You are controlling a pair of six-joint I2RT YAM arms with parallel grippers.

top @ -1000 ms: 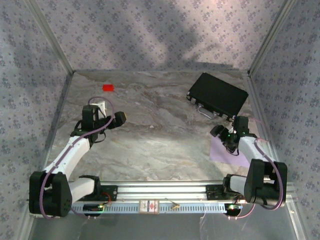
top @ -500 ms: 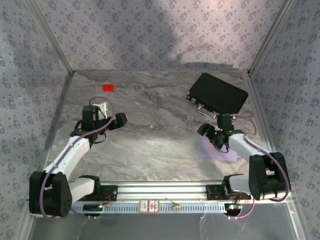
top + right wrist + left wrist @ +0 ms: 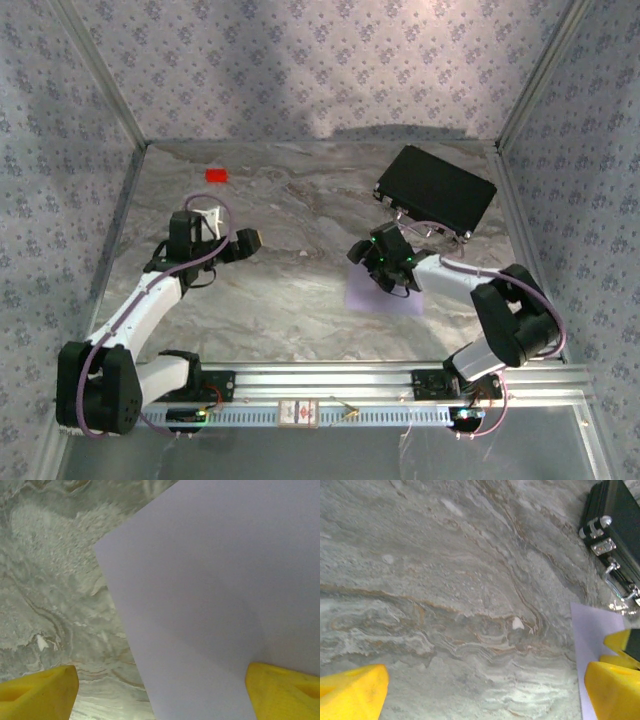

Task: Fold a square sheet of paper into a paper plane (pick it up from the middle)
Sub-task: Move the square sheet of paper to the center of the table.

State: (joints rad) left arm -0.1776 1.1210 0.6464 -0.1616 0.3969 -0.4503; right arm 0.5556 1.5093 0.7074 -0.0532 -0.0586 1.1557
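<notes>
The square sheet of paper [image 3: 375, 300] is pale lilac and lies flat on the marble table [image 3: 290, 300], right of centre. My right gripper [image 3: 385, 272] is low over its far edge, jaws wide apart. In the right wrist view the sheet [image 3: 215, 580] runs under the gripper [image 3: 160, 695]; the right yellow fingertip [image 3: 285, 690] is over the paper and the left one [image 3: 37, 692] over bare marble. My left gripper [image 3: 233, 245] hovers open at the left, apart from the sheet. In its wrist view the gripper [image 3: 482, 700] holds nothing and the sheet's edge [image 3: 595, 630] shows at the right.
A black rectangular case [image 3: 435, 190] with metal latches lies at the back right, close behind the right gripper, also visible as the case [image 3: 615, 520]. A small red block [image 3: 216, 175] sits at the back left. Patterned walls enclose the table on three sides.
The right arm has swung left from the right edge toward the centre, and the paper has slid left along with it. The left arm has barely moved.
</notes>
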